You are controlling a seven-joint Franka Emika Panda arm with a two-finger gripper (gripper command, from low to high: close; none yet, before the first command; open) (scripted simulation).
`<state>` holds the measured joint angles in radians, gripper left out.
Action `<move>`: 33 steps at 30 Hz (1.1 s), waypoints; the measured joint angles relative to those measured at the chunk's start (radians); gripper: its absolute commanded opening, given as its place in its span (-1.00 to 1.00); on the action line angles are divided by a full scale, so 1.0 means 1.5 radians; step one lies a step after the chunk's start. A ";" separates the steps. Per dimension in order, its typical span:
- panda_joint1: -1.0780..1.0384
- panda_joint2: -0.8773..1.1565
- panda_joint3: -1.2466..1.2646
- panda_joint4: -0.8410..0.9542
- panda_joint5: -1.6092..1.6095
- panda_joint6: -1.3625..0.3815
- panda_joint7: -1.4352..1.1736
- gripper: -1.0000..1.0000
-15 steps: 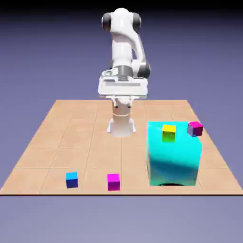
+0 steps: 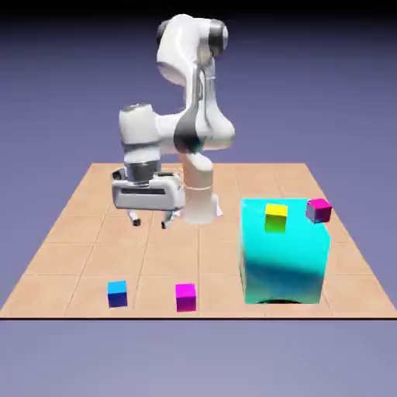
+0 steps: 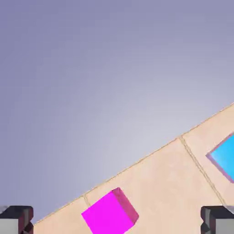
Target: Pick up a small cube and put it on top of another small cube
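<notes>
gripper [image 2: 150,222] open and empty; descending while rotated off blue cube's [image 2: 117,295] faces could knock it askew.

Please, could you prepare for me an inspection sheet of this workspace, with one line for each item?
Surface: wood-coloured tabletop with thin seam lines; no spill seen.
Job's things: small blue cube near the front edge, on the exterior view's left; small magenta cube beside it, apart. Not stacked.
Clutter: big cyan block; a yellow cube and a second magenta cube show at its upper part.
Gripper: jaws open, nothing between them, raised above the table.
Cables: nothing seen.
Surroundings: plain blue-violet backdrop.
</notes>
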<state>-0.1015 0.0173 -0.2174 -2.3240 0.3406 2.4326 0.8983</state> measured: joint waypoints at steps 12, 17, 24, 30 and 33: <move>-0.047 0.290 -0.107 0.240 0.168 -0.298 0.078 0.00; -0.068 0.411 -0.152 0.340 0.238 -0.423 0.110 0.00; -0.070 0.530 -0.165 0.380 0.322 -0.458 0.113 0.00; -0.080 0.493 -0.183 0.410 0.292 -0.514 0.142 -1.00; -0.041 0.421 -0.155 0.368 0.290 -0.496 0.207 -1.00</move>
<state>-0.1634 0.6487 -0.4499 -1.7716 0.7763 1.6881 1.2086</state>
